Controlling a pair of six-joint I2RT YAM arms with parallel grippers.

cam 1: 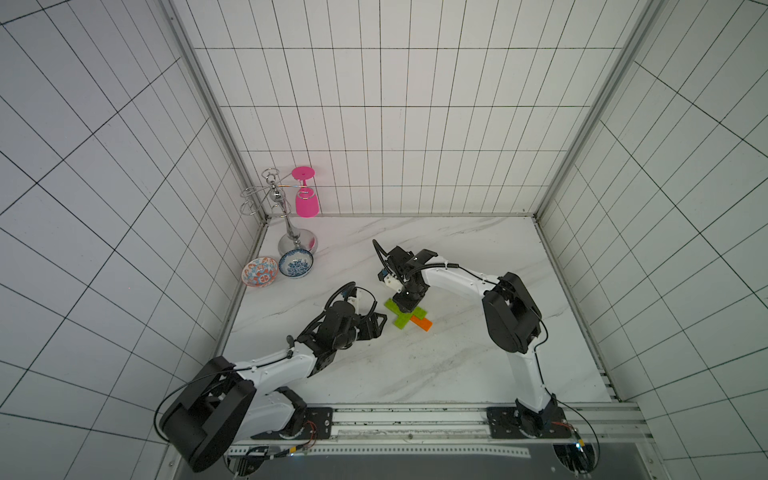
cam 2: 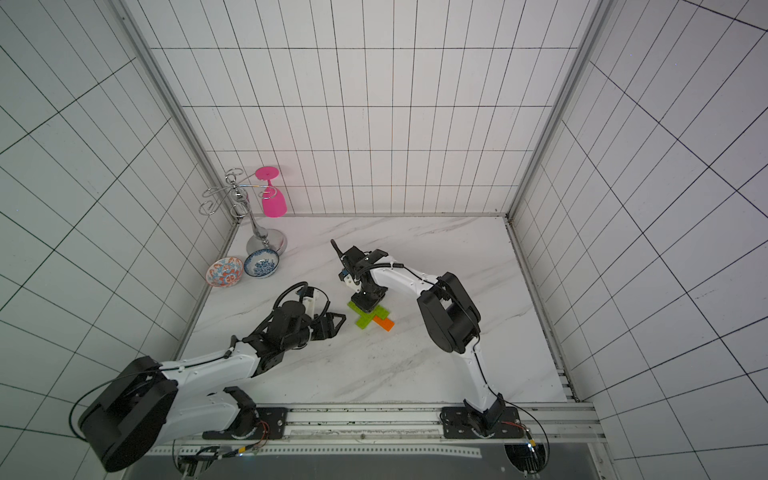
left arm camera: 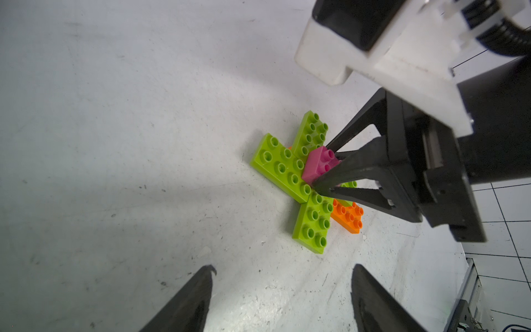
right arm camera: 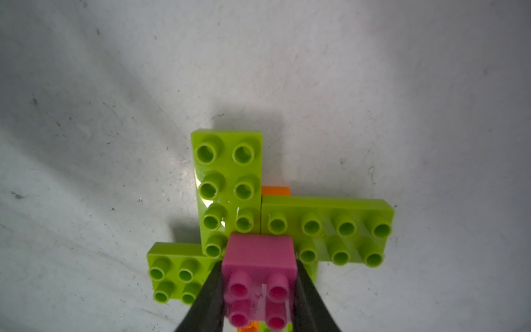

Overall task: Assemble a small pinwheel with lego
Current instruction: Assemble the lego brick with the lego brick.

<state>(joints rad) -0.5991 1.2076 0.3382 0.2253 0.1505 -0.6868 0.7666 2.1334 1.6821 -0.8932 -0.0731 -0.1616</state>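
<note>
Pink brick [right arm camera: 260, 257], pinched between the jaws of the right gripper [cam 1: 406, 306], sits over the middle of the 4-armed green pinwheel [left arm camera: 283, 166] at frame centre, seemingly to lock its arms, while the left gripper [cam 1: 379, 326] hovers just lower left, jaws apart, empty.

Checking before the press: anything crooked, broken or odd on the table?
Nothing stands out. The pink brick, clamped in the right gripper, is at the centre of the green cross, square to it; whether it is fully seated cannot be told. The left gripper hovers open nearby.
</note>
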